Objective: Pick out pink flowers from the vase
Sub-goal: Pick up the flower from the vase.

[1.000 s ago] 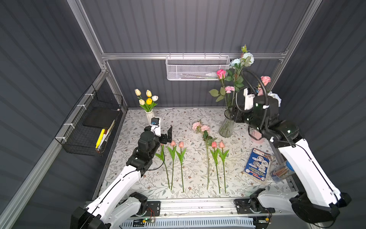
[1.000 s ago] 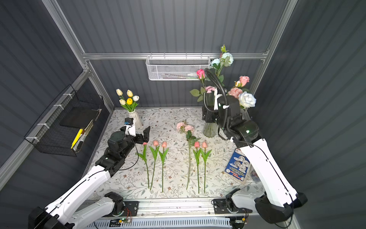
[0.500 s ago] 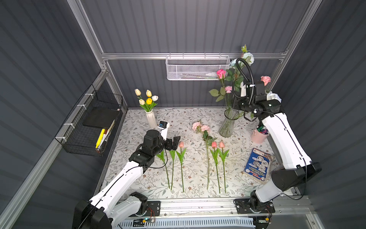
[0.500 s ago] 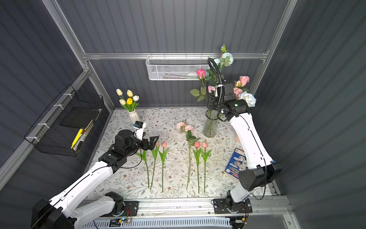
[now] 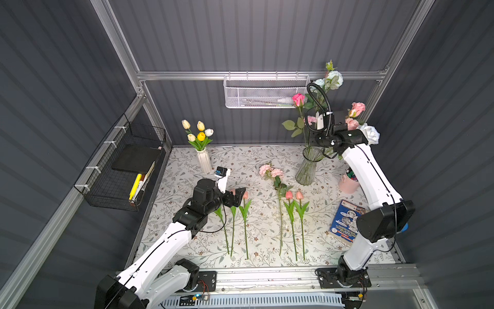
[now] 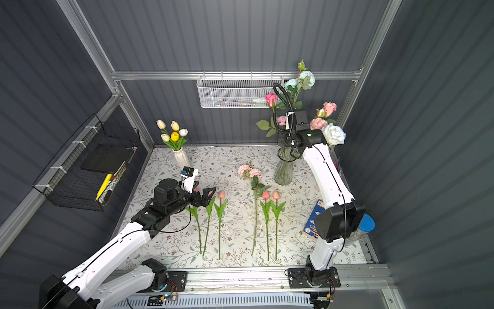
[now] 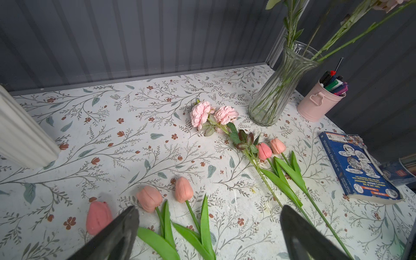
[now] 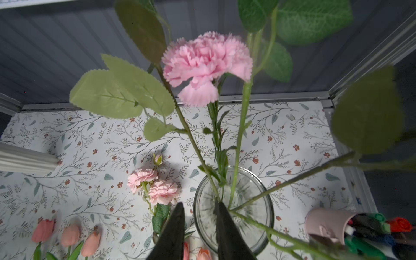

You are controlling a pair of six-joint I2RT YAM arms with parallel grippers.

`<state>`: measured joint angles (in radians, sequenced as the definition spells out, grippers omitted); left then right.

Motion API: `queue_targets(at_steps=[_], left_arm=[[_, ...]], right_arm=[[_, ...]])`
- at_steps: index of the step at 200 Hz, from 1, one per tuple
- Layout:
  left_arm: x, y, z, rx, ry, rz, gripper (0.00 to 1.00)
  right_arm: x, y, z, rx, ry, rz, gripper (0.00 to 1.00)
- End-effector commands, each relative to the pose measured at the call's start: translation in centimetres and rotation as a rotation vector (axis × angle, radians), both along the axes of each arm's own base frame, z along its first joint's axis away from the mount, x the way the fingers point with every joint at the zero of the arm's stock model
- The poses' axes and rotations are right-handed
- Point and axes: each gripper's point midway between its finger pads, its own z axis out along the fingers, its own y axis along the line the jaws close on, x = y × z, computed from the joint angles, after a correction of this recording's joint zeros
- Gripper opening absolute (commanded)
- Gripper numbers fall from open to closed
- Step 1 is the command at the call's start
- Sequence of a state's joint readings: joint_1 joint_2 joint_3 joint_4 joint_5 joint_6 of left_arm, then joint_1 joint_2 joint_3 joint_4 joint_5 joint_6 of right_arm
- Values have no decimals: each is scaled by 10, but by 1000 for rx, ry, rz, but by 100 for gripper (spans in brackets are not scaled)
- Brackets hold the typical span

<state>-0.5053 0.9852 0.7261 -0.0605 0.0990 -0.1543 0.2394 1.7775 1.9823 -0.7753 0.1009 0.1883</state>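
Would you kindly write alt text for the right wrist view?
A pink ruffled carnation rises from a ribbed glass vase, the right gripper narrowly open above its rim. A pale pink spray and pink tulips lie on the floral table.

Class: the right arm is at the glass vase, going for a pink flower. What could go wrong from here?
1. The right tool hangs over the mouth of the glass vase, where several stems bunch together; closing there may miss the pink carnation and catch another stem.
2. Broad leaves crowd the carnation; lifting it may drag neighbours out or tip the vase.
3. The pink marker cup stands close beside the right arm and could be knocked.
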Motion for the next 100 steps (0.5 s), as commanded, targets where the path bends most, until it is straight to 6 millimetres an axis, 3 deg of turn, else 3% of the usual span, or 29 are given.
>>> queue_targets(at_steps=[1, 100], left_arm=[[-3, 0, 1, -1, -12, 1, 99], [-10, -3, 6, 37, -68, -5, 99]], right_arm=[[16, -3, 5, -64, -65, -11, 27], [47, -6, -36, -112, -39, -25, 30]])
